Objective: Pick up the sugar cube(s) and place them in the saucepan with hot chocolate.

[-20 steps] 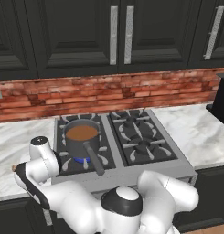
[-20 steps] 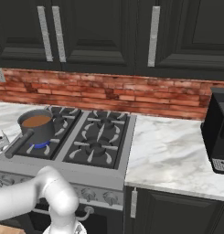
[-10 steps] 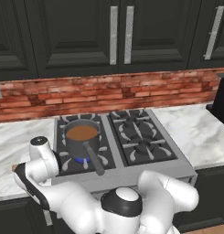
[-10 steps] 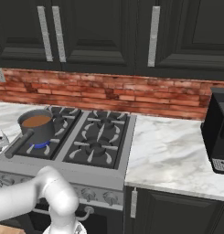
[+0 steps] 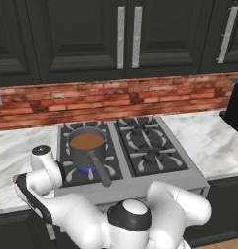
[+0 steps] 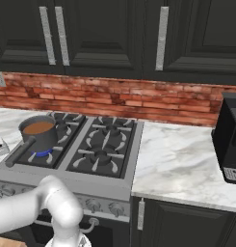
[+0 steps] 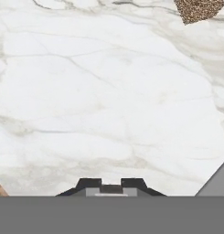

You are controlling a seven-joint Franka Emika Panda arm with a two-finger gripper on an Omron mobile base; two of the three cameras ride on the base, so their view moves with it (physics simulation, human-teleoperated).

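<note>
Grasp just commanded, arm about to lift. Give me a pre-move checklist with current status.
1. gripper shut: ok, the fingertips stand close together in the hand view.
2. Cube held between them: not ok, the gap is empty.
3. Brown speckled sugar cube in the pan: not ok, it lies on the marble counter, apart from the gripper.
4. saucepan upright on the front left burner, liquid inside: ok.
5. Pan opening free: ok, nothing over it.
6. handle out of the way: cannot tell, it points toward the robot and may cross the approach.
</note>
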